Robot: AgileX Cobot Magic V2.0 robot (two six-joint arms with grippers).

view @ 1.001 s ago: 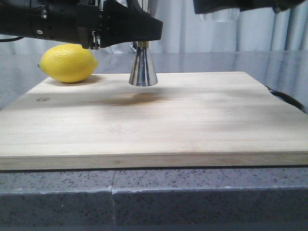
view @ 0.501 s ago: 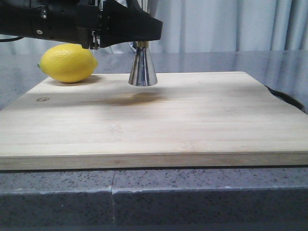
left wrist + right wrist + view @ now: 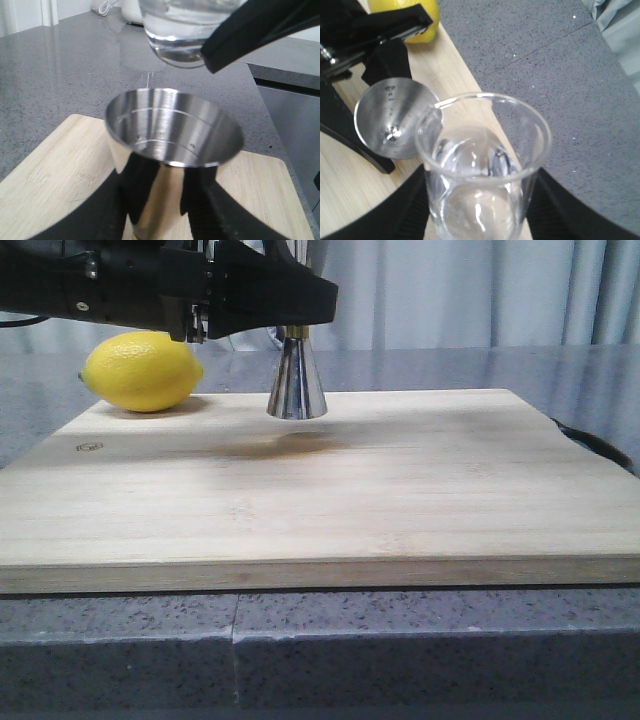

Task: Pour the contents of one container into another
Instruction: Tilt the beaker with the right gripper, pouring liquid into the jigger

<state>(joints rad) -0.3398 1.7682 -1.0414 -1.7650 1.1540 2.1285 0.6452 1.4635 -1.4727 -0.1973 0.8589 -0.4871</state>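
My left gripper [image 3: 294, 332] is shut on the narrow waist of the steel jigger [image 3: 297, 382], at the back of the wooden board [image 3: 330, 490]. The jigger's shadow lies apart from its base. In the left wrist view the jigger's open cup [image 3: 172, 131] shows between the fingers of the left gripper [image 3: 167, 187]. The glass beaker [image 3: 180, 27] hangs just above and beyond it. My right gripper [image 3: 480, 202] is shut on the beaker [image 3: 482, 160], which hangs tilted with some clear liquid in it, just above the jigger [image 3: 395, 125]. The right arm is out of the front view.
A yellow lemon [image 3: 142, 370] lies at the board's back left corner, next to the left arm. A black cable [image 3: 592, 445] runs by the board's right edge. Grey speckled counter [image 3: 420, 640] surrounds the board, and a pale curtain hangs behind.
The right arm, seen at the top right earlier, has left the front view. The left arm and jigger have stayed in place.
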